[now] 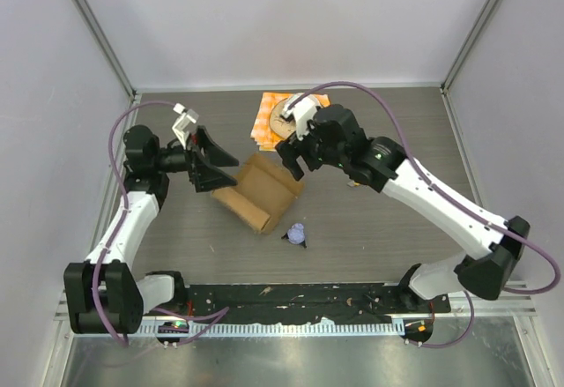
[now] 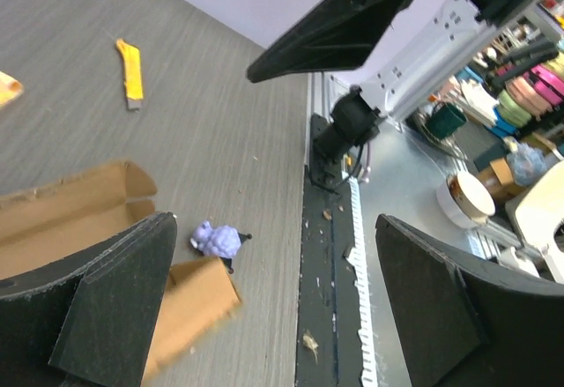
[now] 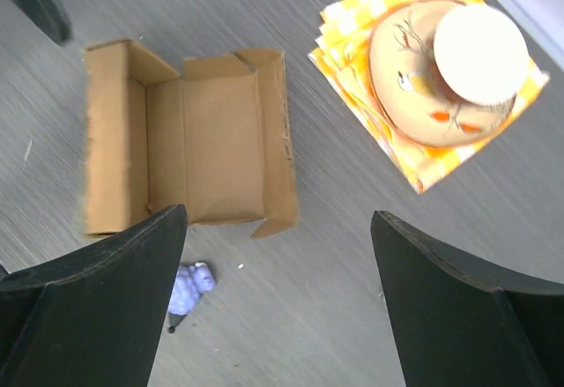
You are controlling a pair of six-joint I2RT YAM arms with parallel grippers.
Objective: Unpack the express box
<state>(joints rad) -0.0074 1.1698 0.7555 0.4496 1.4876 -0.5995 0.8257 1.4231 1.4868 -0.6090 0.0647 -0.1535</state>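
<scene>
The express box (image 1: 260, 191) lies open on the table's middle, flaps spread, and its inside looks empty in the right wrist view (image 3: 207, 149). It also shows in the left wrist view (image 2: 62, 219). A small purple toy (image 1: 297, 234) lies on the table just off the box's near corner, also in the left wrist view (image 2: 216, 240) and the right wrist view (image 3: 189, 288). My left gripper (image 1: 231, 171) is open and empty at the box's left edge (image 2: 273, 224). My right gripper (image 1: 291, 162) is open and empty above the box's far right side (image 3: 278, 215).
A brown saucer with a white cup (image 3: 458, 61) sits on an orange checkered cloth (image 1: 269, 127) at the back centre. A yellow utility knife (image 2: 130, 72) lies on the table to the right. A black rail (image 1: 291, 299) runs along the near edge.
</scene>
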